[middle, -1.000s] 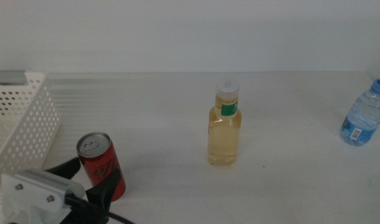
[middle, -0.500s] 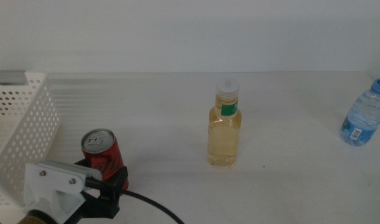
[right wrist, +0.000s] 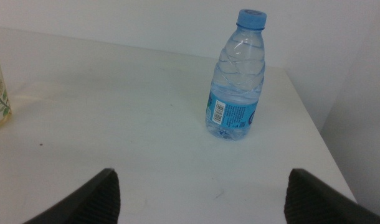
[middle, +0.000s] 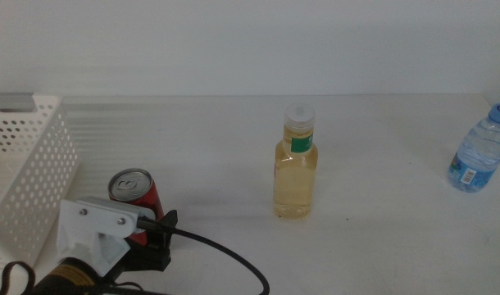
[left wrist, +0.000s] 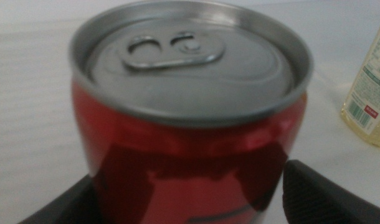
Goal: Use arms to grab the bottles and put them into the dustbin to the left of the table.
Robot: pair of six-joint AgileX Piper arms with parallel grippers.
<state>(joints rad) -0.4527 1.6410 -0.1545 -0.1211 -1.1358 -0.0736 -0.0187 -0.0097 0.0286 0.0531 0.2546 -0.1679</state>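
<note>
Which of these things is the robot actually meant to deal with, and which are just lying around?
Part of the job: red can between the left gripper jaws; yellow-liquid bottle; water bottle; white basket; right gripper, waiting, open.

Just lying about: nothing else, only the table.

Honestly we only spot a plain white wall [middle: 234, 41] behind the counter, running its whole back edge, plus a pale wall [right wrist: 364, 93] just past the counter's side edge in the right wrist view.
</note>
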